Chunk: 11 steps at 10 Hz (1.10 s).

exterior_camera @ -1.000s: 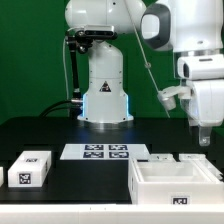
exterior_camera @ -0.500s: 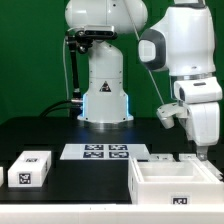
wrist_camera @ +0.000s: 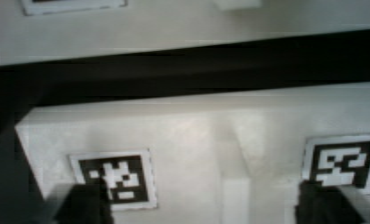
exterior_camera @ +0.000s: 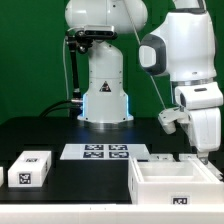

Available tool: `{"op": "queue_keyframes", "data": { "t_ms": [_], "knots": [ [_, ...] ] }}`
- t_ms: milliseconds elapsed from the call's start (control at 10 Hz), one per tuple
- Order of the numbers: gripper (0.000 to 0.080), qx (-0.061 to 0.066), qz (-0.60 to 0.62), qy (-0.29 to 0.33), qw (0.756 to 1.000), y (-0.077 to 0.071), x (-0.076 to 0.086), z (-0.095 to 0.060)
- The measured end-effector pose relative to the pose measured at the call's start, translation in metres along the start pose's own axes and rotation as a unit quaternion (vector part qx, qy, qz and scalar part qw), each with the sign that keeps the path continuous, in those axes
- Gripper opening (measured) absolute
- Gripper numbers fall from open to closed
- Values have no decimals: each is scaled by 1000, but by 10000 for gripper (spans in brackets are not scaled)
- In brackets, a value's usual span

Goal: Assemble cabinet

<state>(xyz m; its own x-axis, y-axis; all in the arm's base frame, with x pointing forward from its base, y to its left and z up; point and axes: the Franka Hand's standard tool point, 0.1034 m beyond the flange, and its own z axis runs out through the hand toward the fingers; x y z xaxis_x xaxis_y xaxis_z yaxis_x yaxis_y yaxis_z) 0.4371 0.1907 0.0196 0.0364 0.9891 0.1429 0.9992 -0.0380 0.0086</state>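
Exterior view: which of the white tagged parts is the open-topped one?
The large cabinet body at the exterior view's lower right: a hollow, walled box open upward. The small block at the exterior view's left is closed on top.

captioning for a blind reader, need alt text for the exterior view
A robot arm reaches down at the exterior view's right, jaws over a flat white tagged part beside an open white cabinet body on a black table. A marker board lies mid-table; a small tagged white block sits at that view's left.
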Motion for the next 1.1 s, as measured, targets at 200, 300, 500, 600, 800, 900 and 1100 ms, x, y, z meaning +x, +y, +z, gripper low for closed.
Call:
{"op": "queue_keyframes", "data": {
  "t_ms": [200,300,500,600,800,900,1100],
  "knots": [
    [335,0,0,0,1000,0,0,0],
    [164,1,0,0,1000,0,0,1],
    [59,1,0,0,1000,0,0,1],
    [59,1,0,0,1000,0,0,1],
    [59,1,0,0,1000,0,0,1],
    [59,1,0,0,1000,0,0,1],
    [59,1,-3,-3,1000,-1,0,-3]
  ]
}}
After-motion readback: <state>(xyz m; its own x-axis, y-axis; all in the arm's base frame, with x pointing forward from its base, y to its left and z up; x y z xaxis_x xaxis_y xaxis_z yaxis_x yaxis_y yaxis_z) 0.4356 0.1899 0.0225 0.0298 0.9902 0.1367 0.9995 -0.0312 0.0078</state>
